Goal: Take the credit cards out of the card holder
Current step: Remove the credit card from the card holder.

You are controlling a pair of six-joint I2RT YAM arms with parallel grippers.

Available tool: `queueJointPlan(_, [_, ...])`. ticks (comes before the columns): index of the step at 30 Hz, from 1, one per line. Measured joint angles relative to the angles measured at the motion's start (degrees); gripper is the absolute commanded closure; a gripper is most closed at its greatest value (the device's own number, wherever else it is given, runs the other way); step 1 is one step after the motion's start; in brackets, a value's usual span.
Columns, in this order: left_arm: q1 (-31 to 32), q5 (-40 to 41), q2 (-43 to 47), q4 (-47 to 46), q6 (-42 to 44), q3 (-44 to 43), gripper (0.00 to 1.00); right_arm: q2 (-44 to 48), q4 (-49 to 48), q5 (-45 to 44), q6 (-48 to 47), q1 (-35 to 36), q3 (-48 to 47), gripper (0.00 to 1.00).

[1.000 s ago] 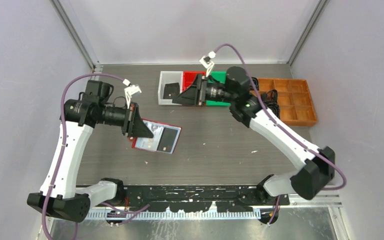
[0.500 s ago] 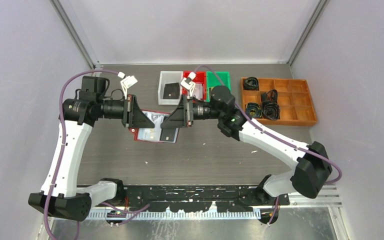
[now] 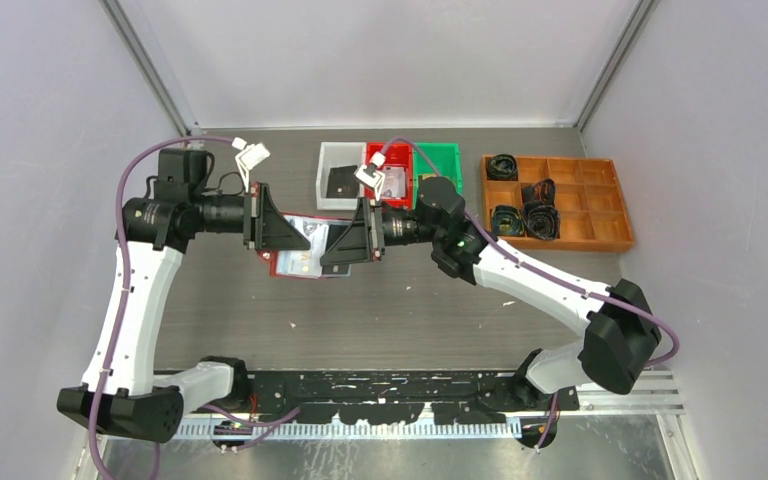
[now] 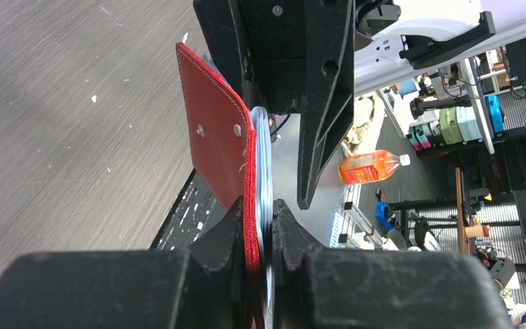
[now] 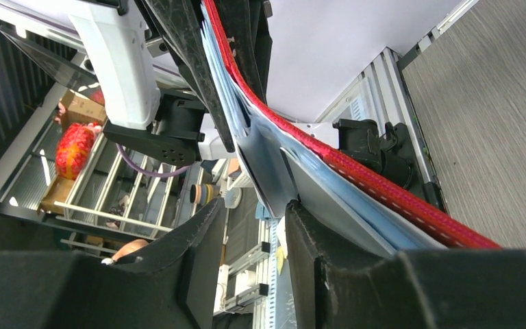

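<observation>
Just changed: the right gripper (image 3: 323, 260) has swung back from the bins at the far edge to the card holder (image 3: 298, 264); a second ago it hung over the white bin and red bin
Meaning for the task: I judge one extraction cycle finished and the next about to begin; a pale card (image 3: 393, 183) lies in the red bin
Card holder: held off the table (image 3: 410, 320), left of centre and nearer the far edge; red cover and blue-grey pages hang between the two grippers
Left gripper (image 4: 260, 209): clamped tight on the holder's spine edge, cover and pages pinched together
Right gripper, wrist view (image 5: 255, 216): jaws apart, straddling a grey leaf (image 5: 264, 164) that dips between them; not yet pinched; card or pocket page, cannot tell
Against the earlier frame: the holder then lay open and flatter with a dark card showing; now it sits higher and turned, half hidden by both grippers
Next: closing on a card alone, not a page
</observation>
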State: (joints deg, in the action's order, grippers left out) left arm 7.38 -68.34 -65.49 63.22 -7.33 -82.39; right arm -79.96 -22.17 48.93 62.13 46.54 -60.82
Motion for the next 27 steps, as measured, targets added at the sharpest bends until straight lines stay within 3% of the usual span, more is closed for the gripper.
queueJointPlan(6, [0.0, -0.6, 1.1, -3.8, -3.1, 1.3, 0.91, 0.0, -0.3, -0.2, -0.8, 0.0, 0.0, 0.68])
queueJointPlan(16, [-0.4, -1.9, 2.4, -6.1, -5.6, 3.0, 0.8, -1.5, -7.4, 1.2, 3.7, -0.1, 0.5, 0.99])
queueJointPlan(27, [-0.6, -2.6, 1.3, -1.5, -2.2, 2.1, 0.82, 3.7, -12.3, -1.4, 4.0, -1.9, 8.3, 0.99])
